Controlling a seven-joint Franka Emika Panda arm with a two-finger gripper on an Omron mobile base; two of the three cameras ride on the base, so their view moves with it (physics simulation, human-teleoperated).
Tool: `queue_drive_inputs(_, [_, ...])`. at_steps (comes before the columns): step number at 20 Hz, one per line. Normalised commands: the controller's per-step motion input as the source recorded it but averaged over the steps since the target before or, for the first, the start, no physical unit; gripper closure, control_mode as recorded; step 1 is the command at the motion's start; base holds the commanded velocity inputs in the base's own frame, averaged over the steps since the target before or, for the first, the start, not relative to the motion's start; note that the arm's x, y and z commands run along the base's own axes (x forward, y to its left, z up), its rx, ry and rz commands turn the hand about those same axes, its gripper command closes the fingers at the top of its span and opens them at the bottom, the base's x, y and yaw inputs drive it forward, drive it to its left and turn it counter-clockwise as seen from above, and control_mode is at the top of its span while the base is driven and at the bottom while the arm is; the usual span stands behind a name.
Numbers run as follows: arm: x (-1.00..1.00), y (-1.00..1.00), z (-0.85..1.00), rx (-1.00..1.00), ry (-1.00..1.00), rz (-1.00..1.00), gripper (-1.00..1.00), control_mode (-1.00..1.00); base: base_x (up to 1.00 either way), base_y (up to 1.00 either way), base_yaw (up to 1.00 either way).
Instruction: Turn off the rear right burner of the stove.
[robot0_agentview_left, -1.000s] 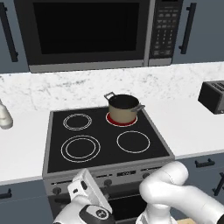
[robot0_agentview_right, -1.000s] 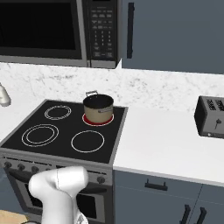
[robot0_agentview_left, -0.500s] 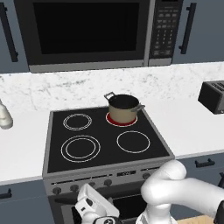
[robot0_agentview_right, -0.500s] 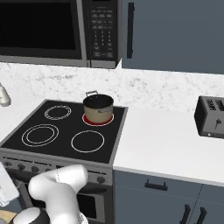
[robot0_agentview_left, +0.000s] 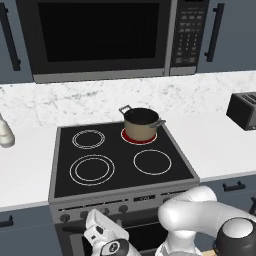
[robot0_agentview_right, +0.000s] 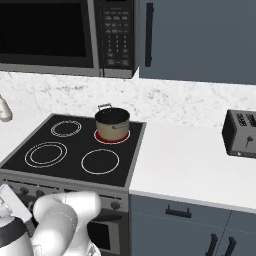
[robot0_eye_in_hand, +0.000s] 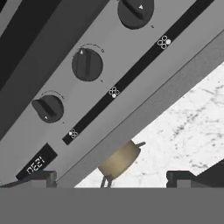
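While the rear right burner (robot0_agentview_left: 139, 136) glows red under the small tan pot (robot0_agentview_left: 140, 122) at the back right of the stove (robot0_agentview_left: 120, 162), your pincer (robot0_eye_in_hand: 111, 178) sits low in front of the range, below the grey steel front strip (robot0_agentview_left: 120, 203). In the hand view you see its two dark fingertips (robot0_eye_in_hand: 37, 177) standing well apart at the bottom, with nothing between them, so the pincer is spread and touches no knob. That view rolls with the hand: the strip runs diagonally, and three dark knobs lie along it, one at the top (robot0_eye_in_hand: 135, 11), one in the middle (robot0_eye_in_hand: 87, 64) and one lower left (robot0_eye_in_hand: 47, 108), each apart from the fingertips. A black band beside the knobs carries small white burner icons (robot0_eye_in_hand: 113, 92), and a small digital display (robot0_eye_in_hand: 35, 164) sits near the left fingertip. Beyond the strip's edge you can make out the tan pot against the marbled wall. In the left base view the hand (robot0_agentview_left: 105, 237) is in front of the oven door, under the left half of the knob row. The other three burners show only white rings on black glass. A microwave (robot0_agentview_left: 105, 37) hangs above the stove and a toaster (robot0_agentview_right: 242, 133) stands on the white table (robot0_agentview_right: 195, 165) to the right.
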Motion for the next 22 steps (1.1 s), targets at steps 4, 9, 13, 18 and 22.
queue_drive_inputs(4, [0.17,0.00,-0.41,0.00,-0.14,0.00,-1.00,-1.00,0.00,0.00,0.00])
queue_drive_inputs(9, [0.08,0.00,-0.39,0.00,-0.13,0.00,-1.00,-1.00,0.00,0.00,0.00])
queue_drive_inputs(13, [0.27,0.01,-0.30,0.00,-0.12,0.00,-1.00,-1.00,0.00,0.00,0.00])
queue_drive_inputs(18, [0.38,0.05,-0.09,0.00,-0.09,0.00,-1.00,-1.00,0.00,0.00,0.00])
queue_drive_inputs(22, [0.27,0.08,-0.16,0.00,-0.08,0.00,-1.00,-1.00,0.00,0.00,0.00])
